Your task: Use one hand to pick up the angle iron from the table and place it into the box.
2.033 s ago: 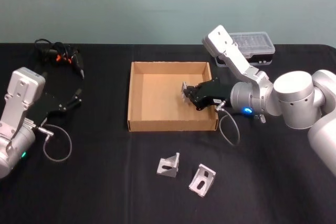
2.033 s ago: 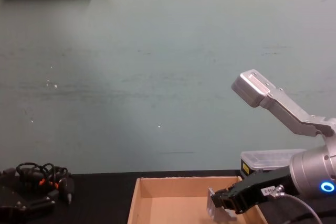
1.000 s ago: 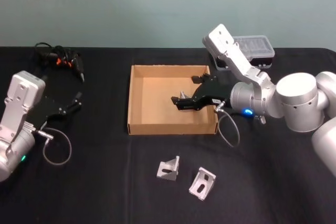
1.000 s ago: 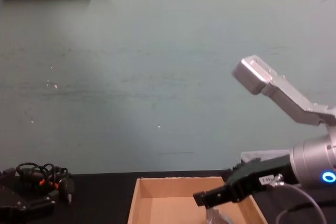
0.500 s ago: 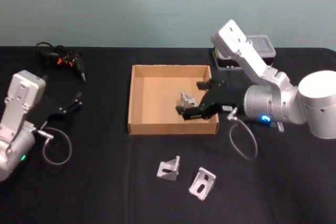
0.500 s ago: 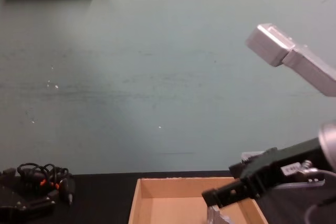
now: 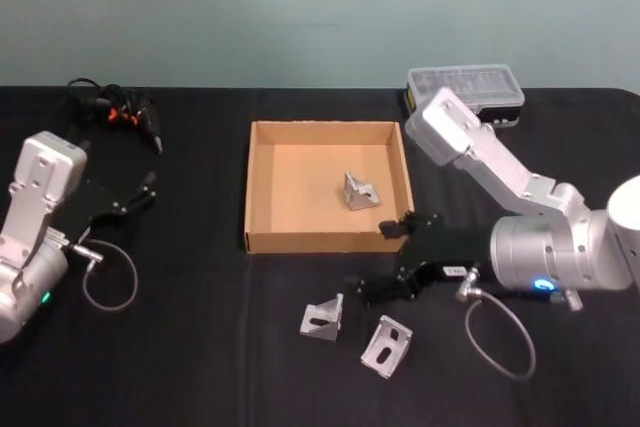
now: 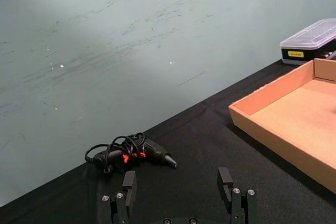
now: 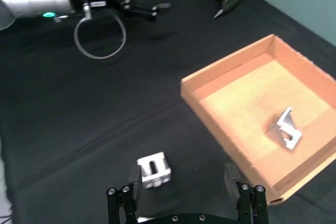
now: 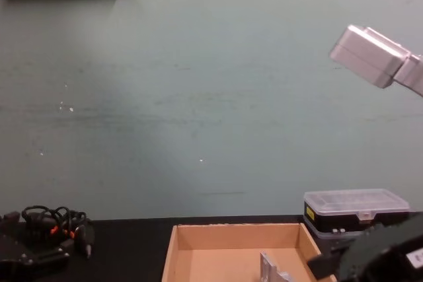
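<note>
Now: right gripper (image 7: 380, 260) hovers off the near right corner of the box (image 7: 262, 187), jaws spread wide, holding nothing. One angle iron (image 7: 361, 190) lies inside the tan cardboard box, right of centre; the chest view cuts off its lower part. Left bracket (image 7: 321, 318) and right bracket (image 7: 386, 346), folded slotted silver metal, lie on the matte black table (image 7: 200, 367) toward its near edge. Left gripper (image 8: 177, 184), fingers likewise apart, sits near the left edge. Clear-lidded case (image 7: 465, 92) and cable bundle (image 7: 112, 109) sit along the far edge.
</note>
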`<control>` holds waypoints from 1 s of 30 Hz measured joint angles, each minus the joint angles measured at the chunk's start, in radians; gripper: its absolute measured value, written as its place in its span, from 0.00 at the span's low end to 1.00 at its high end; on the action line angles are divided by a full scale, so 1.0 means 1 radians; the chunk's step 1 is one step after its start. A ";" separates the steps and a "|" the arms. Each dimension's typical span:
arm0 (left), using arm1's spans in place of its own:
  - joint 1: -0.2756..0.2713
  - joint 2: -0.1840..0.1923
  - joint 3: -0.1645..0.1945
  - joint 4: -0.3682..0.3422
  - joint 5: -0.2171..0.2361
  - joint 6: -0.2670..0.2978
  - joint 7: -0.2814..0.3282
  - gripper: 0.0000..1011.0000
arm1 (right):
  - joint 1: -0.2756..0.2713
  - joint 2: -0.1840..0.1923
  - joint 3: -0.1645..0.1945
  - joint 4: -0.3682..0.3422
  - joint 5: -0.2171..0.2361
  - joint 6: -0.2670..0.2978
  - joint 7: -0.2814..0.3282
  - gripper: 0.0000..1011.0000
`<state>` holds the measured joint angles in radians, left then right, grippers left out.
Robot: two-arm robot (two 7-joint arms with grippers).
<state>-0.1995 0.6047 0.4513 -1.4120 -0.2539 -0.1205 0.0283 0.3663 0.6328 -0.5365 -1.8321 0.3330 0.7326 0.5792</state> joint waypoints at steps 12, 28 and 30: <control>0.000 0.000 0.000 0.000 0.000 0.000 0.000 1.00 | -0.090 0.057 0.017 -0.101 0.045 0.085 -0.062 0.99; 0.000 0.000 0.000 0.000 0.000 0.000 0.000 1.00 | -0.121 0.049 0.004 -0.072 0.058 0.143 -0.112 0.99; 0.000 0.000 0.000 0.000 0.000 0.000 0.000 1.00 | -0.120 0.043 0.003 -0.062 0.055 0.143 -0.114 0.99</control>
<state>-0.1995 0.6047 0.4514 -1.4120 -0.2538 -0.1205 0.0283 0.2464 0.6758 -0.5333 -1.8942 0.3880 0.8754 0.4650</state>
